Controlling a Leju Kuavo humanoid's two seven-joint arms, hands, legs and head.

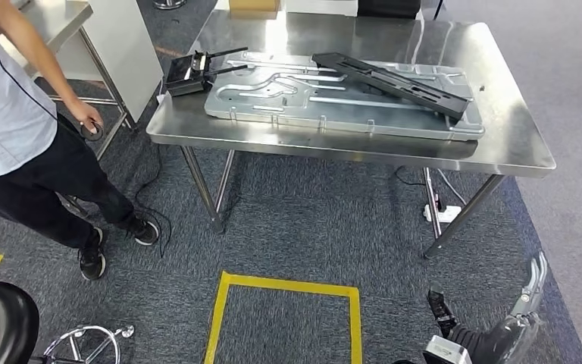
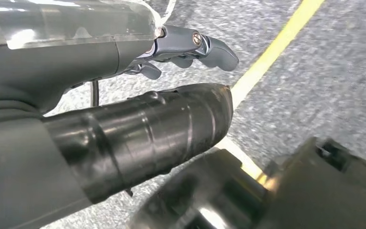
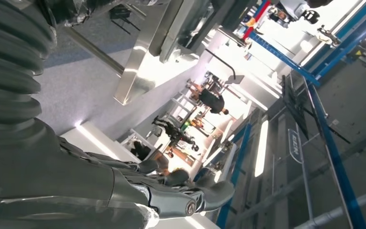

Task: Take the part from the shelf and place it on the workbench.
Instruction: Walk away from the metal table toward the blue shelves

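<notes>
The long black ribbed part (image 1: 394,82) lies slanted on the shiny steel table (image 1: 515,144) — far ahead of both empty, loosely spread robot hands; the right robot hand (image 1: 530,292) is nearer than the left robot hand (image 2: 190,47).

Person (image 1: 15,129) cut off by frame edge; stool (image 1: 0,322) too

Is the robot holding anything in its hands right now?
No. The left hand and the right hand both hold nothing, fingers loose. The long black part lies on the steel workbench.
</notes>
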